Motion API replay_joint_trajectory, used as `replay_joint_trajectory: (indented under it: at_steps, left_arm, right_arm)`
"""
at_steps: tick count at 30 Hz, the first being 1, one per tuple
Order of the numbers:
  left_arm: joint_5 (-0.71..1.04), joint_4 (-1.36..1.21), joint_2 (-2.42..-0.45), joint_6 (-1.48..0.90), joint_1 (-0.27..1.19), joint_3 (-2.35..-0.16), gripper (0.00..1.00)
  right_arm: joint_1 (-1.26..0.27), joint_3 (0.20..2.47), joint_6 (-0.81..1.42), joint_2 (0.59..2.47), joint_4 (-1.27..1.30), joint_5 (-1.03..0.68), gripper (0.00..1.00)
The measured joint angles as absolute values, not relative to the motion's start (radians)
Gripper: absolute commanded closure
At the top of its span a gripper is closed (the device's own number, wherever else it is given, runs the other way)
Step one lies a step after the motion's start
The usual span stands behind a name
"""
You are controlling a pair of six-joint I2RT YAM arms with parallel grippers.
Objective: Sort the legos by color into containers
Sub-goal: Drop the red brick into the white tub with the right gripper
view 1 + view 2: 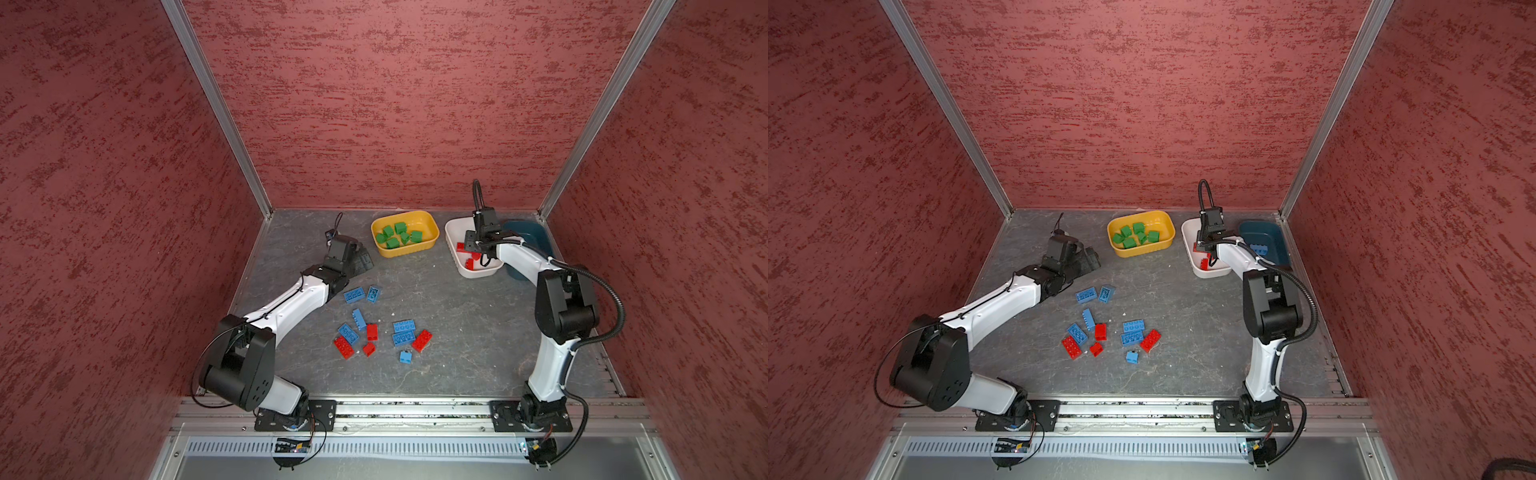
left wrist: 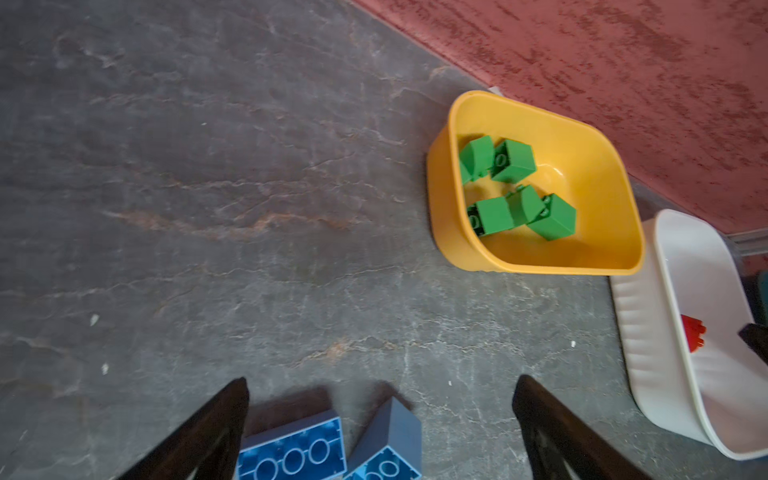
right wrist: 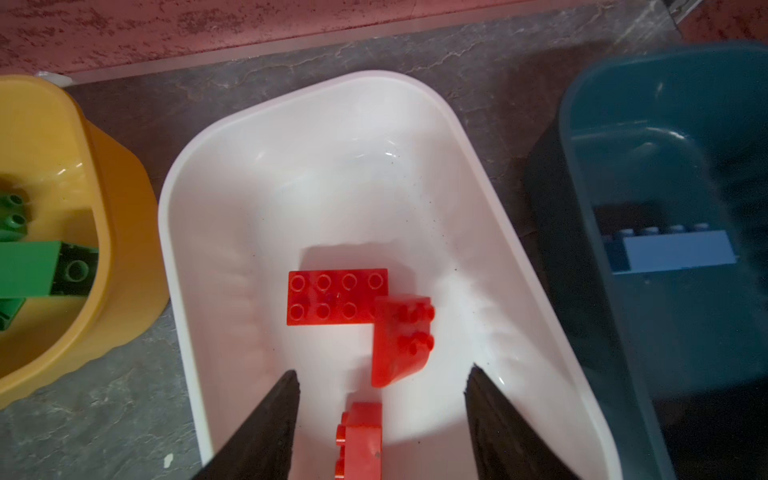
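Hovering over the white tub (image 3: 249, 187) with the right tool (image 3: 382, 372), jaws spread apart and clasping nothing. Inside that tub, three red legos: an oblong brick (image 3: 336, 297) lying flat with studs up, a smaller brick (image 3: 401, 340) tipped on its side, blurred, overlapping the oblong one's corner in the wrist view, and a third brick (image 3: 361, 440) low between the two fingers (image 3: 266, 428), clear of both.

Just beside the white tub on the right in both top views, the dark teal tub (image 3: 582, 124) with one blue brick (image 3: 677, 251) in it. On the left of the white tub, a little apart, the yellow tub (image 1: 430, 243) holding a cluster of green bricks (image 1: 400, 227).

Held low over the tabletop (image 1: 457, 332) to the left of the yellow tub, the left tool (image 2: 381, 380), jaws wide and empty, with two blue bricks (image 1: 354, 295) just beside it.

Scattered mid-tabletop, well apart from every tub: five more blue bricks (image 1: 404, 325) and four red bricks (image 1: 344, 347), some touching one another.
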State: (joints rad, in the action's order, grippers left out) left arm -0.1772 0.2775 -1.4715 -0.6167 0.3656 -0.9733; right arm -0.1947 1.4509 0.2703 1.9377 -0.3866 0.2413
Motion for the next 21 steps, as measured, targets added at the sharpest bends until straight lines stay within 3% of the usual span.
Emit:
replay_joint_trajectory:
  at_steps: [5, 7, 14, 21]
  left_arm:
    - [-0.074, 0.312, -1.472, -0.586, 0.347, -0.960, 0.00]
    - [-0.050, 0.337, -1.472, -0.546, 0.345, -0.960, 0.00]
    - [0.015, 0.459, -1.543, -0.382, 0.275, -0.989, 0.03]
    - [0.150, 0.506, -1.693, -0.303, 0.239, -1.043, 0.20]
  right_arm:
    - [-0.200, 1.441, 0.274, 1.917, -0.392, 0.229, 0.18]
    - [-0.201, 1.417, 0.279, 1.881, -0.387, 0.221, 0.01]
    - [-0.202, 1.337, 0.300, 1.744, -0.353, 0.206, 0.01]
    - [-0.202, 1.283, 0.318, 1.722, -0.333, 0.186, 0.01]
